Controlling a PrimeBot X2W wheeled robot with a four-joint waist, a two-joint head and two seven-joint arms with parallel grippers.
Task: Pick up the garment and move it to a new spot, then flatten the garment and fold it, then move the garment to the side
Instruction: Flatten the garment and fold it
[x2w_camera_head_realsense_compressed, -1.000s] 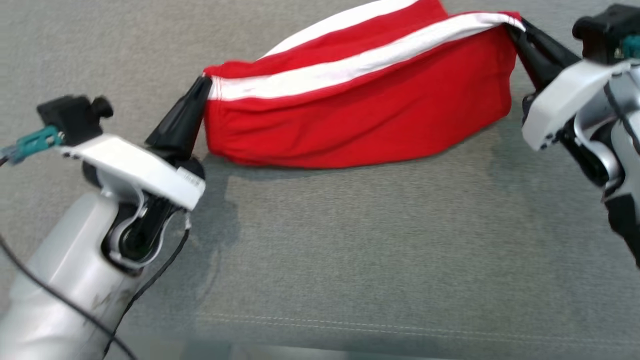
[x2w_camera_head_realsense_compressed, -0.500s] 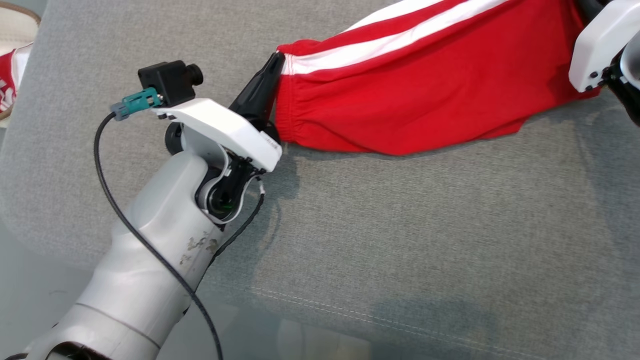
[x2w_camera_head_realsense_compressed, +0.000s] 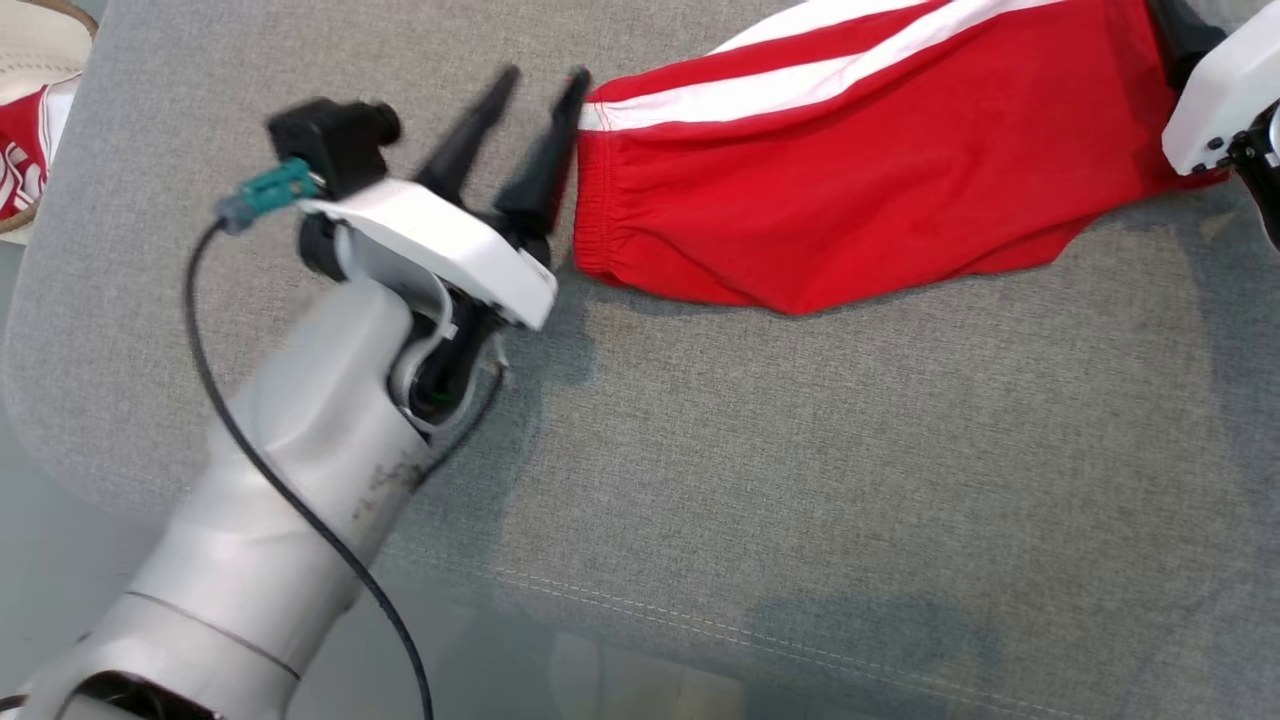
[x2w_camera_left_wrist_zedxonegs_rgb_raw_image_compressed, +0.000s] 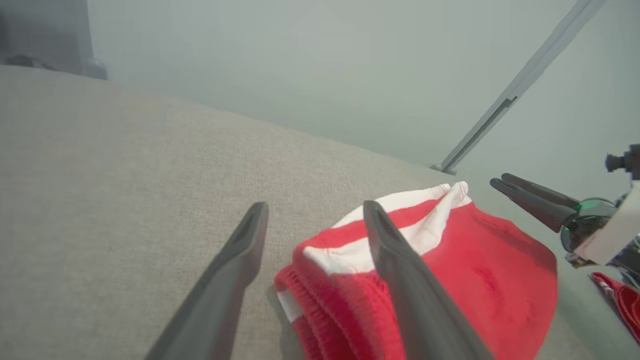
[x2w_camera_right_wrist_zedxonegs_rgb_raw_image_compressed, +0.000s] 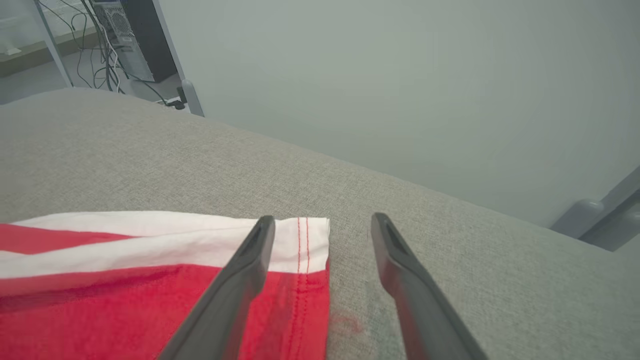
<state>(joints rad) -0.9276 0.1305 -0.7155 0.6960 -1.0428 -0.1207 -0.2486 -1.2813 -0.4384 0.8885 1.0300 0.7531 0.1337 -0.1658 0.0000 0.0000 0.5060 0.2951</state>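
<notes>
The garment (x2w_camera_head_realsense_compressed: 850, 190) is red with white stripes and lies folded on the grey cushion (x2w_camera_head_realsense_compressed: 800, 450). My left gripper (x2w_camera_head_realsense_compressed: 545, 75) stands open just left of its elastic end, the right finger nearly touching the cloth and nothing between the fingers. In the left wrist view the left gripper (x2w_camera_left_wrist_zedxonegs_rgb_raw_image_compressed: 315, 205) is open, with the garment (x2w_camera_left_wrist_zedxonegs_rgb_raw_image_compressed: 475, 270) lying under and right of its right finger. My right gripper (x2w_camera_right_wrist_zedxonegs_rgb_raw_image_compressed: 322, 217) is open over the garment's (x2w_camera_right_wrist_zedxonegs_rgb_raw_image_compressed: 125, 280) hemmed corner, the left finger above the cloth. The right arm's white wrist (x2w_camera_head_realsense_compressed: 1215, 100) sits at the garment's right end.
A pale basket (x2w_camera_head_realsense_compressed: 15, 225) holding another red and white cloth (x2w_camera_head_realsense_compressed: 25, 150) sits off the cushion's left edge. The cushion's front seam (x2w_camera_head_realsense_compressed: 760, 640) runs along the near side. A computer tower with cables (x2w_camera_right_wrist_zedxonegs_rgb_raw_image_compressed: 120, 40) stands on the floor beyond the cushion.
Both grippers have opened and let go of the garment's ends. The garment, held stretched and raised a second ago, now lies on the cushion. The head camera has shifted.
</notes>
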